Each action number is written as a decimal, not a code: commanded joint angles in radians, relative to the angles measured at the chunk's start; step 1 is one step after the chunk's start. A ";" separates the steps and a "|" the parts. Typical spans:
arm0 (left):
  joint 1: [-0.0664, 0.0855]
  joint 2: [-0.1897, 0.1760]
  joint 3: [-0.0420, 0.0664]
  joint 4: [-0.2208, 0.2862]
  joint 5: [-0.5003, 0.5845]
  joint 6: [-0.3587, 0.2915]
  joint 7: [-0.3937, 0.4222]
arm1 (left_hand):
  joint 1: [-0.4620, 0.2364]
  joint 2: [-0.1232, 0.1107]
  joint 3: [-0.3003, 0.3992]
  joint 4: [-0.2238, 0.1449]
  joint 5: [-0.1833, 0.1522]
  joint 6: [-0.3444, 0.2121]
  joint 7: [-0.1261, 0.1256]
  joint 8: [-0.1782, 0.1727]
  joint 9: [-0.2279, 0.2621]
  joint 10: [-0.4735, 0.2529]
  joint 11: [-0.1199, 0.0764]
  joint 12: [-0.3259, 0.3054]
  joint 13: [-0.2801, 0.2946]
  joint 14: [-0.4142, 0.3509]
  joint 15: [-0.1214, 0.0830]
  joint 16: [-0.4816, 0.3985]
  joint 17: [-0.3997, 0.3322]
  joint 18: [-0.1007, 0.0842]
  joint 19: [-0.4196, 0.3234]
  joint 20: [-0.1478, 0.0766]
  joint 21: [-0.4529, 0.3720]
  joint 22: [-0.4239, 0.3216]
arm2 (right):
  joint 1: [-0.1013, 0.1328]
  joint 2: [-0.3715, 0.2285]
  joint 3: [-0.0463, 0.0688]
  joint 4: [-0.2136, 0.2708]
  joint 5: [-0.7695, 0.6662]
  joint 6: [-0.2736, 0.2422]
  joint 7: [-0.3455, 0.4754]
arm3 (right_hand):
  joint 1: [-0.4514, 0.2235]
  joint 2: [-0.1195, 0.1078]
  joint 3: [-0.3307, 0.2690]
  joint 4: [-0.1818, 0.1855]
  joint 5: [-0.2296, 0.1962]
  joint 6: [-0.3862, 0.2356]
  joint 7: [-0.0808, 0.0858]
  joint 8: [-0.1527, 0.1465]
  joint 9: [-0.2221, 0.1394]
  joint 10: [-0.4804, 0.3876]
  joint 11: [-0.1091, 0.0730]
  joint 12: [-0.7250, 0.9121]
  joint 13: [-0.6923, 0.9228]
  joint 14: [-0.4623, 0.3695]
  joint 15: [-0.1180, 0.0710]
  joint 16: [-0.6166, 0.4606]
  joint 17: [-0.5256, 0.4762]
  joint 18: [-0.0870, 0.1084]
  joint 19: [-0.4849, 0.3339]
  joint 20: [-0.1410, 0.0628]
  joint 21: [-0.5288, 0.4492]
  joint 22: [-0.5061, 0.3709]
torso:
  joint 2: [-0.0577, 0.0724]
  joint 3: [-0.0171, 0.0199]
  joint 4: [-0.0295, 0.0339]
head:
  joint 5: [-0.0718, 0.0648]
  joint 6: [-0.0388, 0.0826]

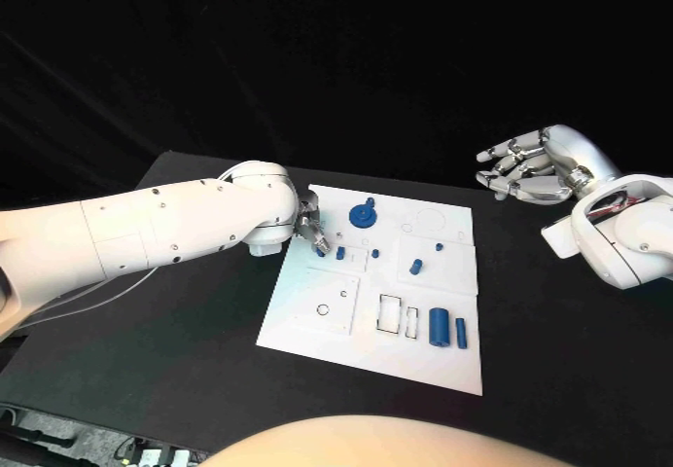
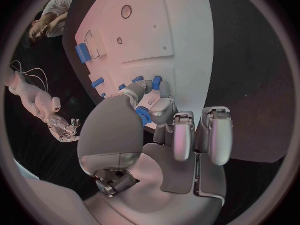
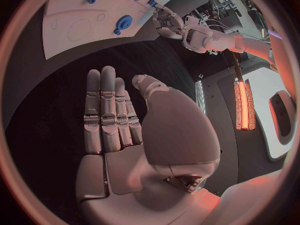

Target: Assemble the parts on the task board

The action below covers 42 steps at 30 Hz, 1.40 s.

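Note:
The white task board (image 1: 421, 360) lies in the middle of the black table. My left hand (image 1: 311, 232) reaches over the board's far left part and pinches a small blue peg (image 1: 339, 253) between two fingertips (image 2: 164, 87), low over the plate; its other fingers are curled back. A round blue gear (image 1: 364, 214) stands just beside that hand. Small blue pieces (image 1: 416, 265) lie mid-board, and a blue cylinder (image 1: 439, 326) lies near the front right. My right hand (image 1: 540, 165) hangs above the table to the right of the board, fingers straight (image 3: 106, 110), holding nothing.
Outlined slots and a round hole (image 1: 324, 310) mark the board's front half. Black table (image 1: 168, 331) lies bare to the left of and in front of the board. In the right wrist view the board (image 3: 69, 15) and the gear (image 3: 123, 22) lie well beyond the fingers.

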 commanded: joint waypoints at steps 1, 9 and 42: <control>-0.003 0.004 -0.002 0.000 -0.002 0.019 -0.031 | -0.005 0.009 -0.020 0.008 -0.004 0.049 -0.039 -0.009 -0.005 0.005 -0.007 0.000 -0.003 0.103 -0.008 0.002 0.263 -0.019 0.095 -0.005 0.001 0.253 | -0.001 0.001 0.000 0.001 -0.004 -0.001 0.009 | -0.008 0.001 0.004 -0.004 0.006 -0.005 0.003 0.000 0.000 -0.001 0.003 -0.006 -0.001 0.001 0.002 -0.006 0.001 0.004 0.004 0.004 -0.004 -0.001 | 0.000 0.0006 -0.0001 | -0.001 0.002; -0.003 0.005 -0.002 -0.008 -0.002 0.021 -0.033 | -0.029 0.019 -0.133 0.066 -0.026 0.063 -0.040 -0.027 -0.020 -0.002 -0.006 -0.004 -0.003 0.103 -0.009 0.002 0.263 -0.018 0.094 -0.008 -0.001 0.252 | -0.001 0.000 0.000 0.002 -0.004 -0.001 0.009 | -0.008 0.001 0.004 -0.004 0.006 -0.005 0.003 0.000 0.000 -0.001 0.003 -0.006 -0.001 0.001 0.002 -0.006 0.001 0.004 0.004 0.004 -0.004 -0.001 | 0.000 0.0009 -0.0005 | -0.002 0.002; -0.001 -0.020 0.006 0.008 0.028 -0.063 -0.033 | -0.032 0.044 -0.329 0.237 -0.042 0.027 -0.014 -0.053 -0.045 -0.063 0.012 -0.102 -0.110 0.103 0.004 0.002 0.263 -0.010 0.076 -0.013 -0.027 0.233 | -0.001 0.002 0.000 -0.002 -0.003 -0.007 0.007 | -0.016 -0.001 0.001 -0.002 0.006 -0.027 0.011 -0.009 -0.002 -0.018 0.012 -0.013 -0.013 -0.011 0.011 -0.031 0.003 0.002 -0.007 0.011 -0.019 -0.013 | 0.001 0.0004 -0.0001 | -0.014 0.007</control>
